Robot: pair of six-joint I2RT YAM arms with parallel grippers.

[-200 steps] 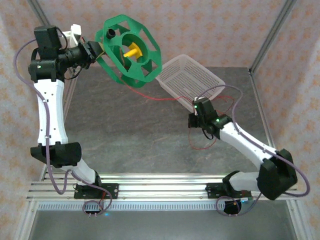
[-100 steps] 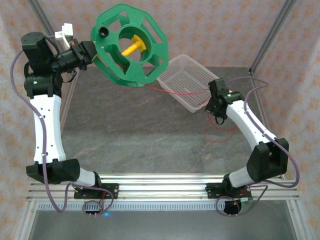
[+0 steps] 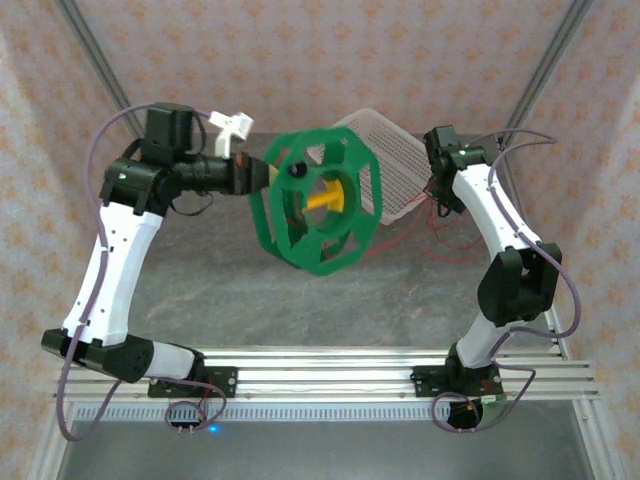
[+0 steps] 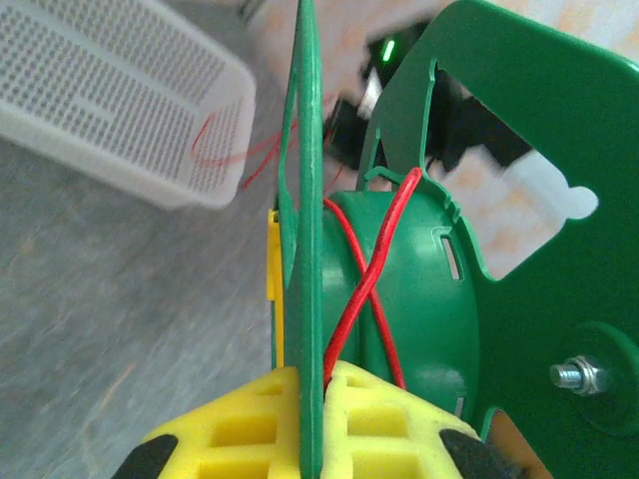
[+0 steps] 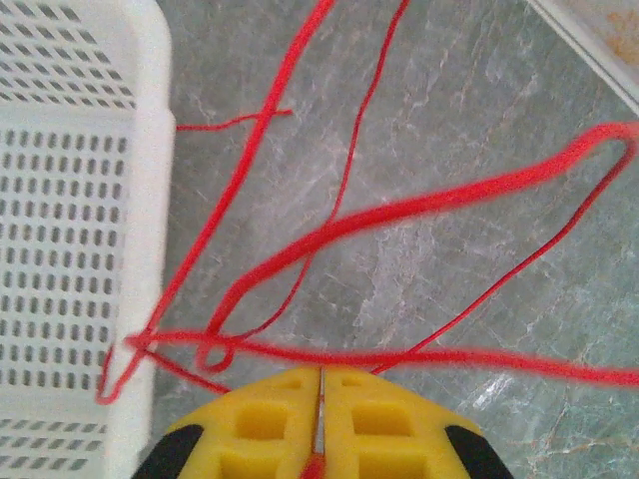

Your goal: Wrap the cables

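Observation:
A big green spool [image 3: 318, 200] with a yellow hub hangs above the table's middle. My left gripper [image 3: 262, 175] is shut on its flange; in the left wrist view the yellow pads [image 4: 250, 429] pinch the thin green flange [image 4: 305, 200]. Two turns of the red cable [image 4: 364, 289] cross on the spool's core. My right gripper [image 3: 440, 195] is at the basket's right side, shut on the red cable, which shows between its pads [image 5: 389, 424]. Loose loops of cable [image 5: 399, 210] sprawl over the grey table and trail toward the spool [image 3: 455, 255].
A white mesh basket [image 3: 400, 165] sits at the back right, upright behind the spool; its wall is close to my right gripper [image 5: 60, 200] and some cable lies in it [image 4: 215, 140]. Metal frame posts stand at the back corners [image 3: 545, 70].
My left arm swung the spool from near the back, just left of centre, to the middle of the table. My right arm moved back and right to the basket's side, pulling cable along.

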